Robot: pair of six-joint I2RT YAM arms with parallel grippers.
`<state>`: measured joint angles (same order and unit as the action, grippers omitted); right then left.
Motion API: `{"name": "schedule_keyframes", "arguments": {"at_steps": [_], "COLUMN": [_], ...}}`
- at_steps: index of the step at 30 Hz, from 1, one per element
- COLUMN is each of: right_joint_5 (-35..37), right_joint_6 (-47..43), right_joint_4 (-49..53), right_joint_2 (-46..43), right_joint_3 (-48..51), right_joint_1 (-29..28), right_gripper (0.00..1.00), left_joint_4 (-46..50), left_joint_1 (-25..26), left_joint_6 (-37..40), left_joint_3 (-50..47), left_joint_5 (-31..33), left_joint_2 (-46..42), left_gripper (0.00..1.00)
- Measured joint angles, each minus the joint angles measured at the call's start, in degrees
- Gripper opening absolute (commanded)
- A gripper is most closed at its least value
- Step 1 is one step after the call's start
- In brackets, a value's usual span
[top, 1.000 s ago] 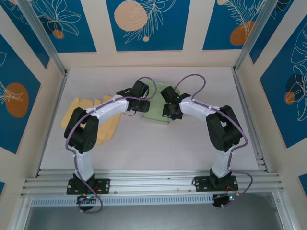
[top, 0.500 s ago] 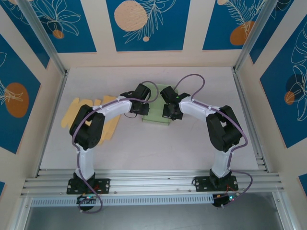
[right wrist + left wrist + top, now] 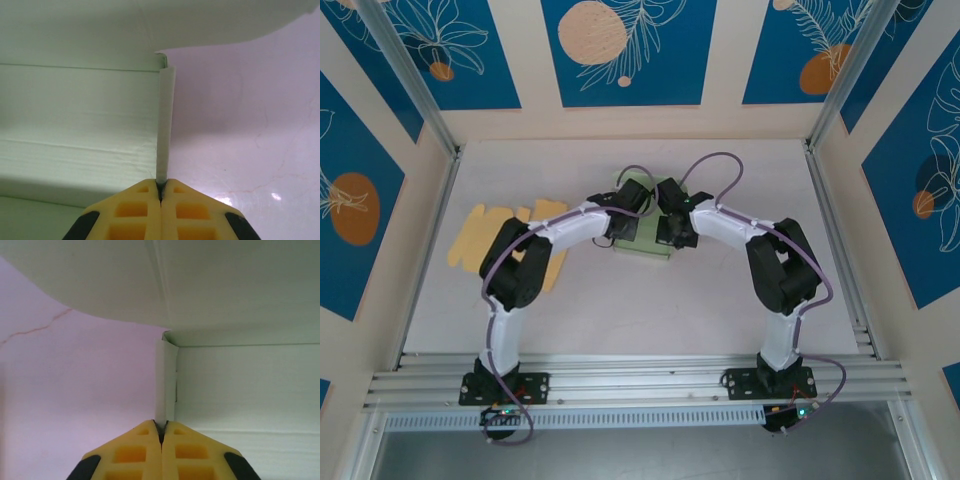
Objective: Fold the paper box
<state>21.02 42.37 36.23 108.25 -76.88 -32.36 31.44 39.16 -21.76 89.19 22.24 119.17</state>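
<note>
Starting at the bottom of the top view: the metal rail (image 3: 640,385) carries both arm bases, and the two arms arch up over the pale worktop (image 3: 650,310) towards the middle of the frame.

A bit further up on the left there's a bunch of flat yellow cardboard sheets (image 3: 470,235) lying on the worktop, partly under the left arm's elbow and well apart from the action.

The paper box (image 3: 645,248), pale green, sits just above centre of the frame, right between the two wrists. Both arms meet over it, so you mostly just see its lower edge peeking out.

In the wrist cams, the left pincer (image 3: 161,427) has its yellow fingers pressed together on the bottom end of a thin upright flap at the box's corner, with the box's inner wall to the right and bare worktop to the left. The right pincer (image 3: 161,189) is the mirror image: clamped on a thin upright flap, box interior on the left, worktop on the right.

Behind it all is the back wall with blue leaf-print panels (image 3: 620,50).
</note>
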Motion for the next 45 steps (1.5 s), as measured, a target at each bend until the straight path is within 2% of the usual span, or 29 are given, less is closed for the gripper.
{"name": "schedule_keyframes", "arguments": {"at_steps": [11, 13, 15, 22, 26, 29, 36, 40, 45], "right_joint_5": [-3.26, -3.30, -3.17, -1.51, -1.49, -1.49, -1.51, -1.55, -1.79], "right_joint_6": [-0.02, -0.02, -0.02, -0.37, -0.48, -0.55, -1.60, -2.08, -2.40], "right_joint_4": [-1.27, -1.07, -0.87, 0.63, 1.25, 1.88, 2.84, 3.30, 3.67], "right_joint_2": [0.11, 0.13, 0.13, 0.35, 0.35, 0.35, 0.28, -0.83, -4.52], "right_joint_3": [0.00, 0.00, 0.00, -0.70, -0.90, -1.07, -2.58, -2.60, -2.60], "right_joint_1": [0.61, 0.61, 0.48, -0.17, -0.33, -0.72, -1.07, -1.07, -1.07], "right_gripper": [0.07, 0.07, 0.08, 0.12, 0.14, 0.21, 0.37, 0.50, 0.54], "left_joint_4": [5.27, 4.76, 2.51, 0.61, -0.70, -2.45, -5.57, -5.95, -6.88], "left_joint_1": [0.07, 0.07, 0.04, 2.51, 2.43, 2.29, 0.22, -0.94, -1.49], "left_joint_6": [-0.85, -0.79, -0.39, -0.74, -0.83, -0.85, -1.95, -1.97, -1.73], "left_joint_3": [4.85, 4.46, 2.49, -3.30, -4.31, -6.23, -11.76, -13.64, -14.14], "left_joint_5": [7.02, 6.54, 5.60, 1.92, -0.28, -2.29, -6.25, -7.52, -9.20], "left_joint_2": [3.06, 3.02, 2.19, -2.05, -4.92, -8.13, -15.08, -15.19, -13.51], "left_gripper": [0.00, 0.15, 0.24, 0.42, 0.48, 0.52, 0.57, 0.64, 0.65]}}
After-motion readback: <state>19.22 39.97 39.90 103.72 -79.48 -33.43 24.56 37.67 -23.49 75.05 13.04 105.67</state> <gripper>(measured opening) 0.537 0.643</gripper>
